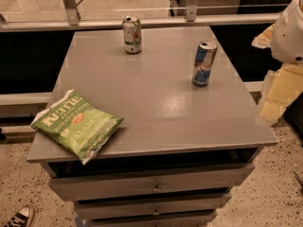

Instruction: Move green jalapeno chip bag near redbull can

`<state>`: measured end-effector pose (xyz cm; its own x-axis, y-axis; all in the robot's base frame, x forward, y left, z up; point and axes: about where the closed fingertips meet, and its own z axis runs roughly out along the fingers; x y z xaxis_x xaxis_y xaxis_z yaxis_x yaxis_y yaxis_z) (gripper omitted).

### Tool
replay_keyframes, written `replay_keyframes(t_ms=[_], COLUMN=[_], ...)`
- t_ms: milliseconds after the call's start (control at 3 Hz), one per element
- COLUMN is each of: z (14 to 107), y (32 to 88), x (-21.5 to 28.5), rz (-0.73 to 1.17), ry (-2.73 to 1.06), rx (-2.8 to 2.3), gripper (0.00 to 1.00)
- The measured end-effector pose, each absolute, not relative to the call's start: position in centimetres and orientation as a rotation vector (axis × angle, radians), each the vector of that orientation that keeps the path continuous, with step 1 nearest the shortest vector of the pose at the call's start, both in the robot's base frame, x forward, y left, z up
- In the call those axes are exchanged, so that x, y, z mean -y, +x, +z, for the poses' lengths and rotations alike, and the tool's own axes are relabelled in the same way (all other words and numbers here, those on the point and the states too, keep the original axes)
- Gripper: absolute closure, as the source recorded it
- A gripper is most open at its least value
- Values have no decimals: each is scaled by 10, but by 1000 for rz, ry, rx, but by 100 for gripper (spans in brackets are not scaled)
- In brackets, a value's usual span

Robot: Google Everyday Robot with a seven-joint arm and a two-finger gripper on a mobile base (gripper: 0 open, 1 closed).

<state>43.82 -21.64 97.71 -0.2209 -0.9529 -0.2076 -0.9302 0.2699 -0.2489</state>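
Observation:
The green jalapeno chip bag (76,125) lies flat at the front left corner of the grey table (161,103), its lower edge hanging slightly over the front rim. The redbull can (204,63), slim and blue-and-silver, stands upright at the right of the table, towards the back. My arm (289,32) and gripper (274,103) are at the right edge of the view, beside the table's right side, well apart from both the bag and the can and holding nothing that I can see.
A wider white-and-green can (132,34) stands upright at the back centre of the table. The table has drawers (154,187) in its front. A metal rail (142,22) runs behind it. A shoe (19,217) shows at the bottom left on the floor.

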Motion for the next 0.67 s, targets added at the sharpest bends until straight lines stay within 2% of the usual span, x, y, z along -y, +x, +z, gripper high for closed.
replay_keyframes(t_ms=[667], z=[967], y=[436], x=[198], rz=[-50], ry=[-1723], rx=[-2197], gripper=[0])
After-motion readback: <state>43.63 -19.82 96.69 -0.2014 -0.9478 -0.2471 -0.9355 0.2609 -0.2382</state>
